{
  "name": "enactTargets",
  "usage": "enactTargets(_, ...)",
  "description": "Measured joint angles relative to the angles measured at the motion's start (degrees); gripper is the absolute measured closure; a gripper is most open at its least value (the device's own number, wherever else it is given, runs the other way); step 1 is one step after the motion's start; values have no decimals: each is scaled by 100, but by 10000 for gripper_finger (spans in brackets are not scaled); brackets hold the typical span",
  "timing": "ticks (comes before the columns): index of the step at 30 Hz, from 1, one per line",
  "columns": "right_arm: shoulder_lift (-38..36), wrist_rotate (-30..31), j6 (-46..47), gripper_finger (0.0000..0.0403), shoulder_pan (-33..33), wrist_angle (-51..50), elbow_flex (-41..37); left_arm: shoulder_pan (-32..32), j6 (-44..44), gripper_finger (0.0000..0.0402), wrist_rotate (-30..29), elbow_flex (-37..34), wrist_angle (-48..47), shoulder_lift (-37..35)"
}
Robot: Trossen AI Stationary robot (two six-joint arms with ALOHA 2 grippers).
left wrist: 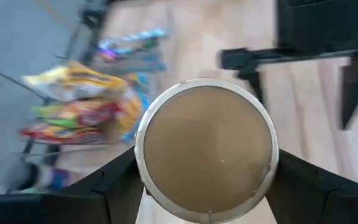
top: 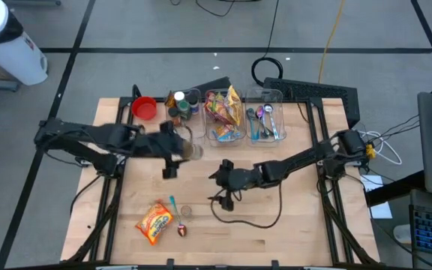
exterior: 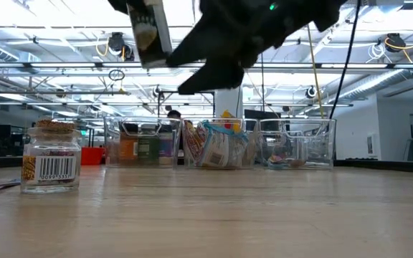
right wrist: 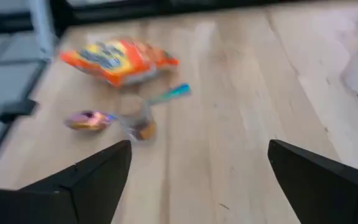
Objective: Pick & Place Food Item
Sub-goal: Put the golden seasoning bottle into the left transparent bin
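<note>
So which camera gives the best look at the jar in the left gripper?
The left wrist view: the jar fills the frame, its round tan end facing the camera, a dark finger against each side. The high view shows it small, partly hidden by the left gripper. In the low view it is cut off at the top edge; the right wrist view misses it.

The left arm reaches in from the side, its claw (left wrist: 207,180) clamped on something round, though motion blurs it. The right arm stretches low toward the middle, its claw (right wrist: 197,174) spread wide, empty.
</note>
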Motion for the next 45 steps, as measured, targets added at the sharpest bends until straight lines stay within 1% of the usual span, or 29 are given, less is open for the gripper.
enactTargets(4,-554,-52,14,35,108,449,-576,646,144,129,40,-130,18,-443)
enactTargets(9,-1284,-45,66,34,195,1631,-1569,1732,188,129,436,-536,12,-614)
enactTargets(11,-1506,-34,75,35,195,2220,-1960,2185,247,129,726,-724,225,-605)
enactTargets(15,-1810,-52,210,33,199,3274,-2590,2868,299,129,1386,-1041,704,-333)
enactTargets(20,-1966,-52,221,34,216,3962,-3010,3461,384,129,1491,-1150,1100,191)
enactTargets(23,-1990,-53,219,32,216,4117,-3079,3663,385,129,1576,-1155,1301,567)
enactTargets(32,-1986,-57,218,33,218,4104,-3085,4207,380,129,2279,-1158,1811,1571)
enactTargets(35,-1986,-58,219,34,219,4100,-3085,4327,380,129,2353,-1158,1920,1840)
enactTargets(39,-1986,-58,218,31,219,4084,-3085,4487,378,129,2551,-1158,2174,2091)
enactTargets(44,-1984,-58,218,31,219,4060,-3085,4578,227,127,2515,-1156,2286,2278)
enactTargets(45,-1984,-58,218,32,219,4051,-3085,4593,172,120,2517,-1153,2302,2297)
